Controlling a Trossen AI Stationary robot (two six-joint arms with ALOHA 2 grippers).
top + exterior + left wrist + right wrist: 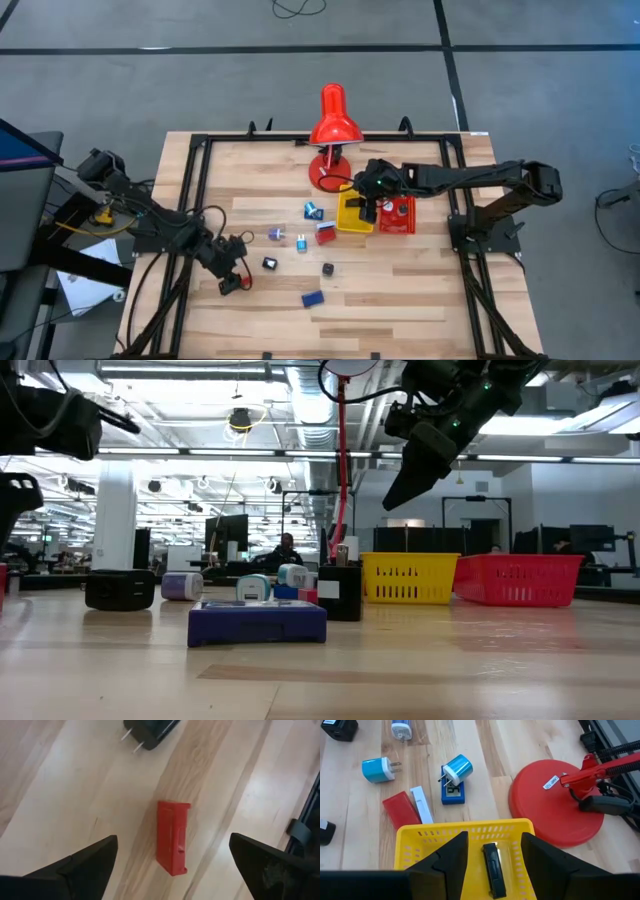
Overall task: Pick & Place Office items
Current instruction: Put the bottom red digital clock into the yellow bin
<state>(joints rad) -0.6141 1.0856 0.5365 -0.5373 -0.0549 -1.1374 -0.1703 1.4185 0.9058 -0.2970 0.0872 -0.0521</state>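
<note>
My left gripper [234, 272] [172, 862] is open and points down over a red flat block [172, 837] [232, 284] that stands on its long narrow edge on the table. Its fingers stand on either side of the block without touching it. My right gripper [366, 205] [494, 851] hovers open above the yellow tray [420, 837] [410, 578]. A black flat piece [492, 870] lies on that tray's floor, between the fingers and below them. More small items lie spread over mid-table: a blue block [312, 298] [257, 622], black cubes [269, 263] [328, 268], and blue-and-white plugs [379, 770] [456, 770].
The red desk lamp stands on its round base [555, 810] [328, 170] just beyond the yellow tray. A red tray [398, 214] [520, 578] sits to the right of the yellow one. A black plug [150, 732] lies beyond the red block. Black frame rails [195, 180] run along the table's sides.
</note>
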